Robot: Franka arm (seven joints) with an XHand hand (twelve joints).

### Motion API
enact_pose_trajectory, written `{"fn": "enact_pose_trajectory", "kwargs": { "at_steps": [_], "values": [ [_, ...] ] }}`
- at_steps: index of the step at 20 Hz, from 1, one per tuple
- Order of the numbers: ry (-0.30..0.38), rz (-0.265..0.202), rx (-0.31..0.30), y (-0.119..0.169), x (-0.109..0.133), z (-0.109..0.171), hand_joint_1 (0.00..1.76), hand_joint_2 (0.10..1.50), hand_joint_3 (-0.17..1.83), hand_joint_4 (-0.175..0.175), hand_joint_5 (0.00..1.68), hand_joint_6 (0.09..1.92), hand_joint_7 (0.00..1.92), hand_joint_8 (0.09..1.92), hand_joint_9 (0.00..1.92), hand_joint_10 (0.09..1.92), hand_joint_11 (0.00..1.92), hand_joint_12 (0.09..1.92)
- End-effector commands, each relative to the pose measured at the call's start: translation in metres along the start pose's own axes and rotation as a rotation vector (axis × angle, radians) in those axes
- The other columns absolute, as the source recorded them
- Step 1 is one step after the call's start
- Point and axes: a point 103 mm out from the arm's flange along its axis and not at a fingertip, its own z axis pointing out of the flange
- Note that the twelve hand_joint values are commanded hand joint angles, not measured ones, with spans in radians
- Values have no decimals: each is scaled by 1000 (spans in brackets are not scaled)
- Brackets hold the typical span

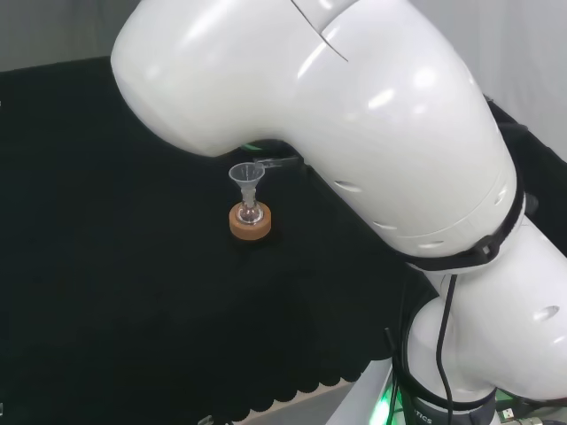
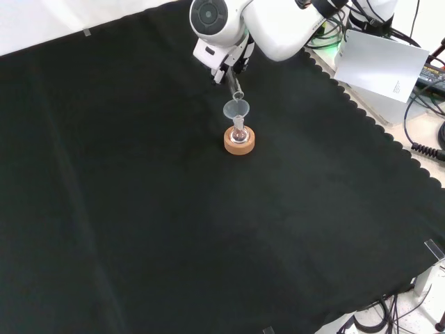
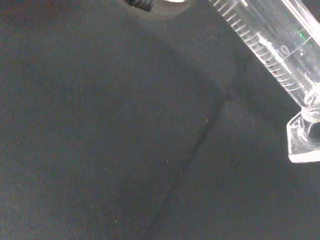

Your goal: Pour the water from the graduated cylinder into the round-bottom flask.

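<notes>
From the front camera, nearest to me is bare black cloth (image 2: 139, 229) over the table, with its scalloped edge running down the right side. Farther in, near the top middle, a cork ring (image 2: 239, 141) sits on the cloth and carries a small round-bottom flask (image 2: 239, 133), upright, with a clear funnel (image 2: 236, 110) standing in its neck.

Just beyond the funnel, the graduated cylinder (image 2: 234, 86) comes down tilted from my hand (image 2: 224, 60), its mouth at the funnel's far rim. I cannot tell whether they touch, nor whether any water is running. My hand shows here as a black and white shape tucked under my arm's white link (image 2: 278, 28) with its round grey cap, and I cannot tell how my fingers lie on the cylinder.

At my wrist, the cylinder (image 3: 280, 55) passes close by, clear, with printed scale marks along it and its flat foot (image 3: 303, 139) at one end, above the dark cloth.

From the head camera, the funnel (image 1: 245, 176) and cork ring (image 1: 250, 221) stand just left of my big white link.
</notes>
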Motion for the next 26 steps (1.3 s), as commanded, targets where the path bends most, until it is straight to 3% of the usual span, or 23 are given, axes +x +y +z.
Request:
{"fn": "enact_pose_trajectory", "kwargs": {
  "at_steps": [1,7,10,11,12,21,26],
  "values": [
    [27,-4,-6,-2,-11,9,1281,1052,0,-175,1101,796,1137,780,1519,87,1192,808],
    [-27,17,0,-3,-14,6,1281,1052,0,-175,1100,797,1137,780,1519,87,1192,807],
    [-49,29,8,-2,-1,-4,1281,1052,0,-175,1100,797,1137,781,1519,87,1192,807],
    [-29,-26,-34,-2,2,-6,1281,1052,0,-175,1100,797,1137,781,1519,87,1192,807],
    [-25,-38,-35,-2,2,-6,1281,1052,0,-175,1100,797,1137,781,1519,87,1192,807],
    [-66,9,-7,-1,-8,-2,1280,1052,0,-175,1100,798,1136,782,1519,87,1193,807],
    [-80,51,18,-1,0,-10,1280,1053,0,-175,1099,798,1136,782,1519,87,1194,806]
  ]
}}
